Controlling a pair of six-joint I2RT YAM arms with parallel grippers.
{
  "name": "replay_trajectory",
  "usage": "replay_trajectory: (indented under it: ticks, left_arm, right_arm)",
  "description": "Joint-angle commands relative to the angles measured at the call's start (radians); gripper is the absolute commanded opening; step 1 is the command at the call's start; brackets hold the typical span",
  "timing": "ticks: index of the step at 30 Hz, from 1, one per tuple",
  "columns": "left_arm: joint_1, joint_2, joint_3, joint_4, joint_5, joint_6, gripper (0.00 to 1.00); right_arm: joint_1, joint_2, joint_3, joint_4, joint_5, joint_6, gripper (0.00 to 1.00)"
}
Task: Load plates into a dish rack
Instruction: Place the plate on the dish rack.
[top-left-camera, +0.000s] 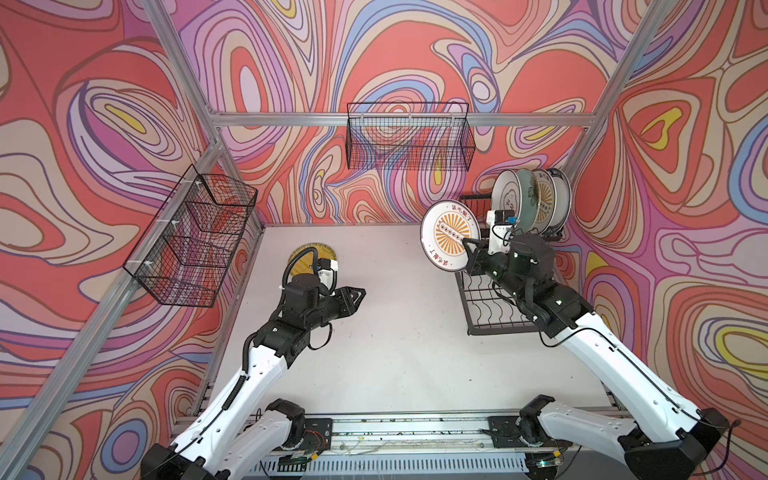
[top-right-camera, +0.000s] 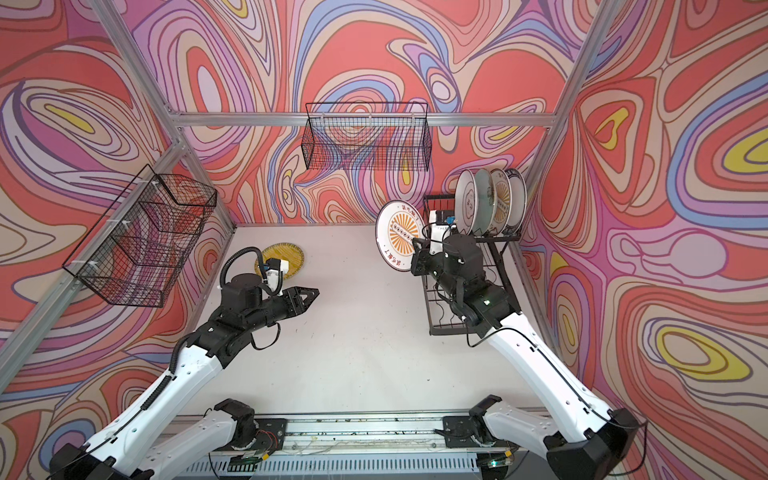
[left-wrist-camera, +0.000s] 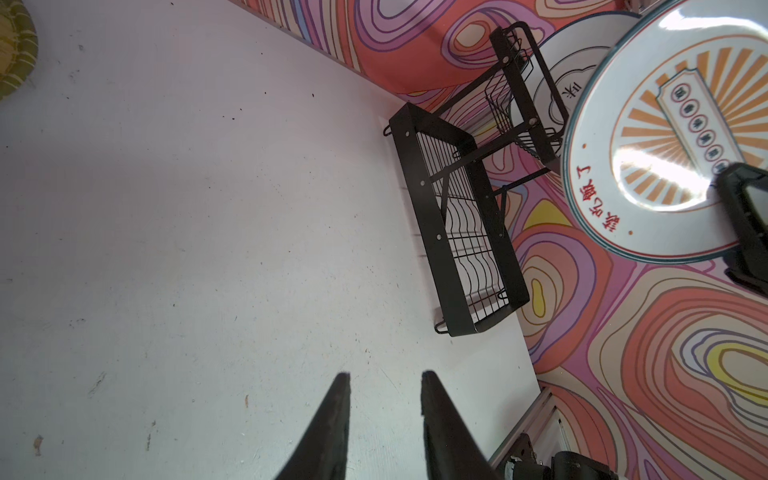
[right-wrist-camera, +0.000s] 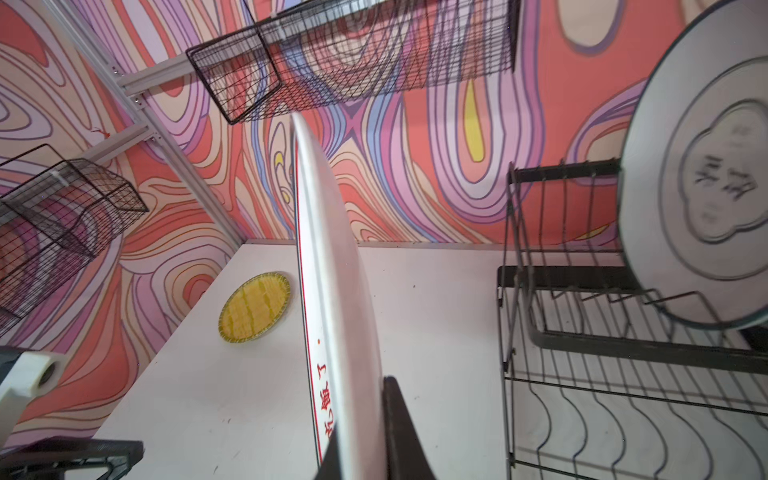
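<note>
Right gripper: black, pinched on the rim of the glossy round orange-sunburst plate, which stands on edge, face toward 9 o'clock, beside the black wavy-wire dish rack at 3 o'clock. Left gripper: slightly parted, empty, above the white table. Yellow striped plate: lies flat, 10 o'clock.

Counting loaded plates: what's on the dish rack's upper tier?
Four stand on edge: white plate with characters in front, then pale green plate, orange-sunburst plate, dark-rimmed plate. Each hides part of the one behind it.
</note>
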Motion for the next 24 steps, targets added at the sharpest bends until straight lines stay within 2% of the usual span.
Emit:
replay_trajectory:
  ticks: [1, 11, 24]
  left_arm:
    - [-0.002, -0.024, 0.038, -0.041, -0.022, 0.029, 0.33]
    - [-0.001, -0.03, 0.045, -0.089, -0.033, 0.039, 0.34]
    - [-0.002, -0.035, 0.044, -0.092, -0.029, 0.038, 0.34]
  right_arm:
    - [-0.004, -0.011, 0.058, -0.036, 0.145, -0.073, 0.0]
    - [-0.036, 0.034, 0.162, -0.072, 0.343, -0.2, 0.0]
    - [-0.13, 0.137, 0.27, -0.08, 0.425, -0.312, 0.0]
